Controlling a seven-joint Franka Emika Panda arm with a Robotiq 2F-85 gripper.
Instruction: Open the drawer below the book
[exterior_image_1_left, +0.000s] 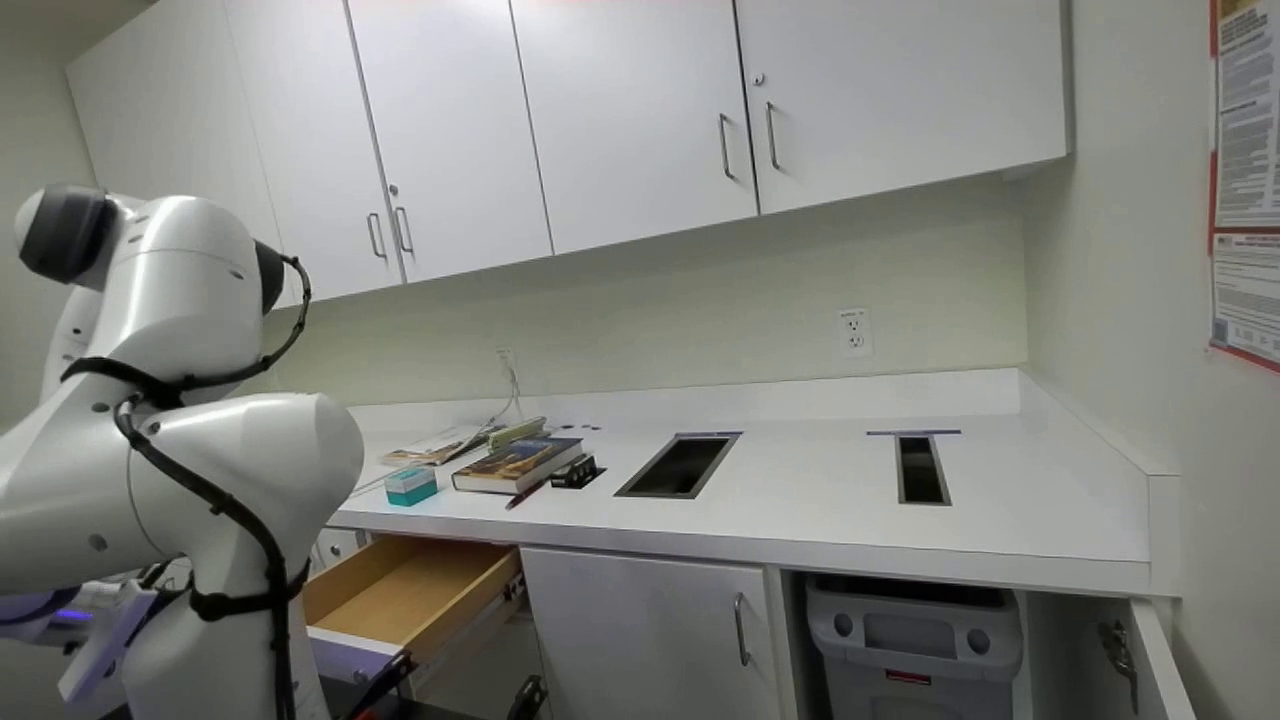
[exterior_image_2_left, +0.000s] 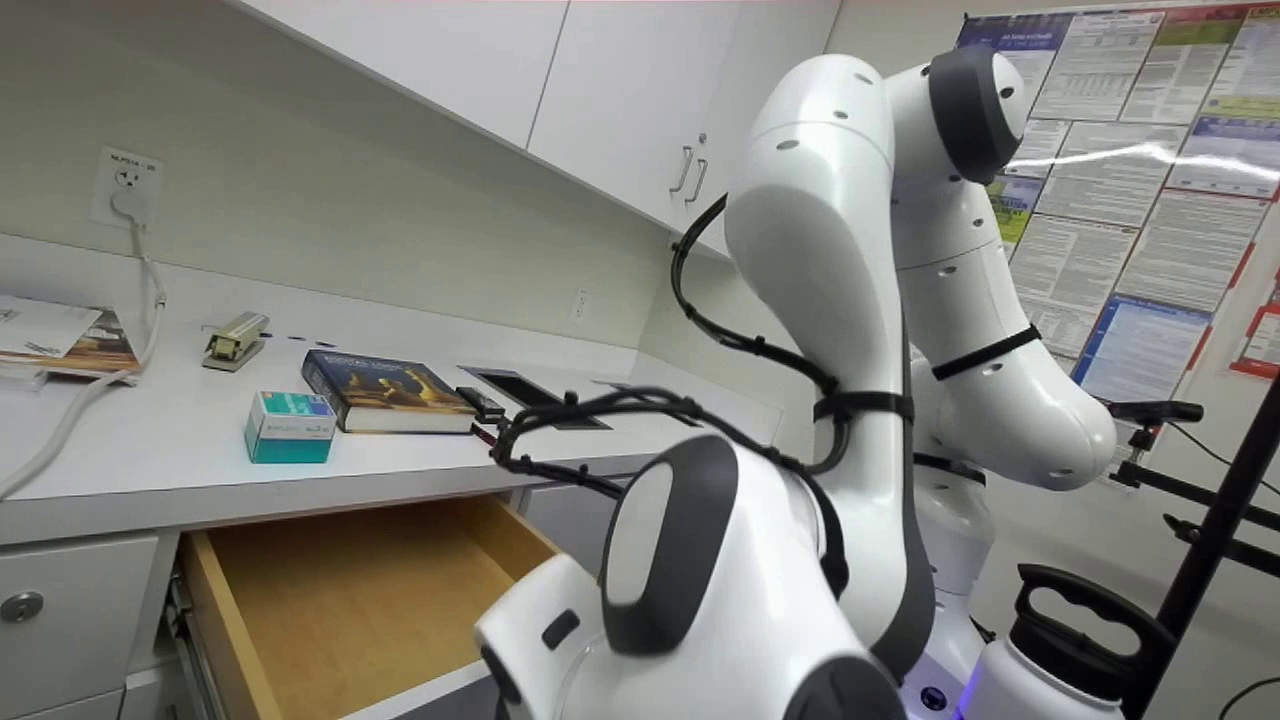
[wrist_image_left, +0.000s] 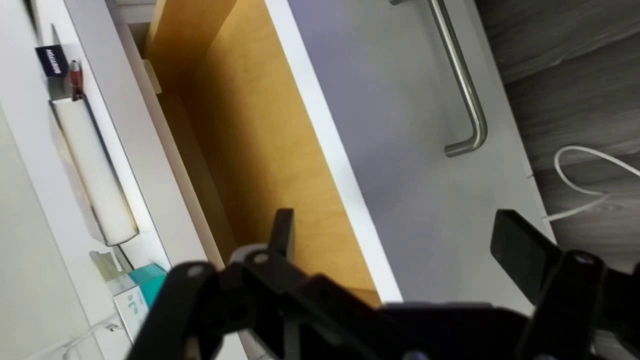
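We see the gripper (wrist_image_left: 398, 232) holding nothing, its jaws spread wide, apart from the bar handle (wrist_image_left: 463, 82) of the drawer (exterior_image_2_left: 365, 590), which stands pulled out below the counter (exterior_image_1_left: 780, 515). On top we find the book (exterior_image_1_left: 518, 464) lying flat near a teal-and-white box (exterior_image_2_left: 290, 430).

Arrangement at the drawer (exterior_image_2_left: 360, 590) and counter (exterior_image_1_left: 800, 505)

The drawer projects from beneath the counter; the book (exterior_image_1_left: 518, 463) lies on the surface above it. In an exterior view, a box (exterior_image_1_left: 411, 487) stands left of the book, a pen (exterior_image_1_left: 525, 495) just beside the book's right end, a stapler (exterior_image_1_left: 517, 431) behind the book, and papers (exterior_image_2_left: 60, 330) left of the stapler. Right of the book, two cutouts (exterior_image_1_left: 682, 467) open in the counter. Below, a cabinet door (exterior_image_1_left: 645, 630) stands right of the drawer; a bin (exterior_image_1_left: 930, 660) sits farther right. In the wrist view, the gripper (wrist_image_left: 395, 222) appears across the drawer front's top edge, a jaw to each side.
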